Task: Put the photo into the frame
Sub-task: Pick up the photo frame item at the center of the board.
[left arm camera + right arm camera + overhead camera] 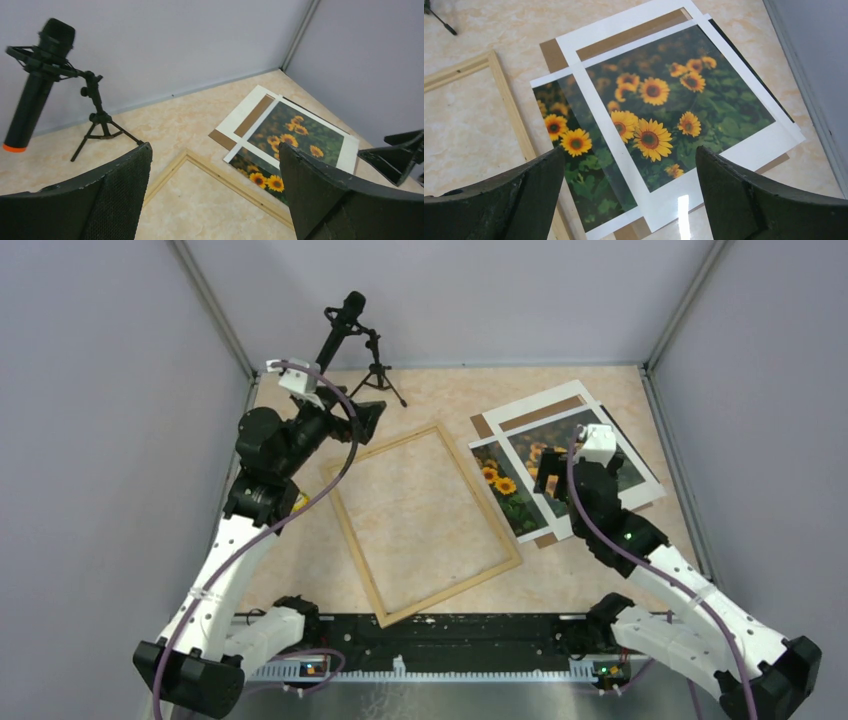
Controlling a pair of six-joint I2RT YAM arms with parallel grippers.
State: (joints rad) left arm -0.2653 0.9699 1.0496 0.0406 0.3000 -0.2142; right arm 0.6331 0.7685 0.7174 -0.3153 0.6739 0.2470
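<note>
The left claw [368,420] hangs above the table's [440,390] left side, its black ribbed fingers [120,192] spread wide and holding nothing. Behind it a matte black mic [345,325] tilts on a small tripod. The tabletop is smooth and beige with marble-like veins.

The frame [354,546] lies flat at mid-table, turned askew: four thin rails of pale raw wood around bare tabletop. Its far corner sits below the left claw and apart from it.

Just right of the frame lies a skewed stack. The photo [500,490], a glossy print of sunflowers with a white border, has its left edge just clear of the frame's right rail. A flat white mat [624,25] overlaps it, and a brown board [551,52] peeks out beneath. A glare on top may come from a clear sheet, though the view is too poor to tell.

The right claw [548,480] hovers over this stack with its jaws wide and empty, the photo directly below and untouched.
</note>
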